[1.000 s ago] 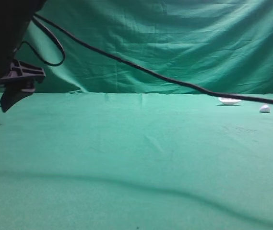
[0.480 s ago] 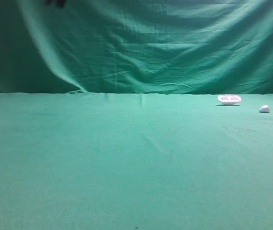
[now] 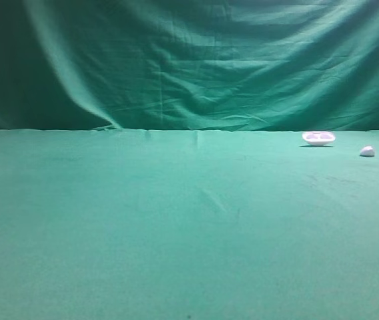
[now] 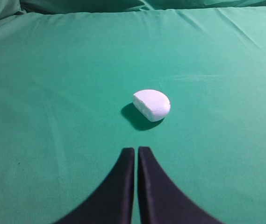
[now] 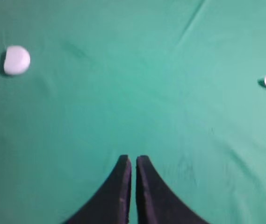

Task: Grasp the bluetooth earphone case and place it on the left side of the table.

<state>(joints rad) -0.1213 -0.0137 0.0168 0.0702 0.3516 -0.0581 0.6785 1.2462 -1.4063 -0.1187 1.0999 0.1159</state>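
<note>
case: bluetooth earphone case (image 4: 152,105) was seen as a glossy white rounded lump | spot: left on the table (image 4: 53,93), untouched | left gripper (image 4: 136,156) and right gripper (image 5: 133,163): both pinched closed, empty

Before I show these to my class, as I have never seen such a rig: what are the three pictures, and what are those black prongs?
It is a robot with two arms over a table draped in green cloth. One picture looks across the table from the front; the other two come from cameras on the arms' wrists. The black prongs are each arm's gripper: left gripper, right gripper. Both are shut and hold nothing. On the cloth lie the white earphone case at the left, a shallow white dish and a small white lump at the right.
</note>
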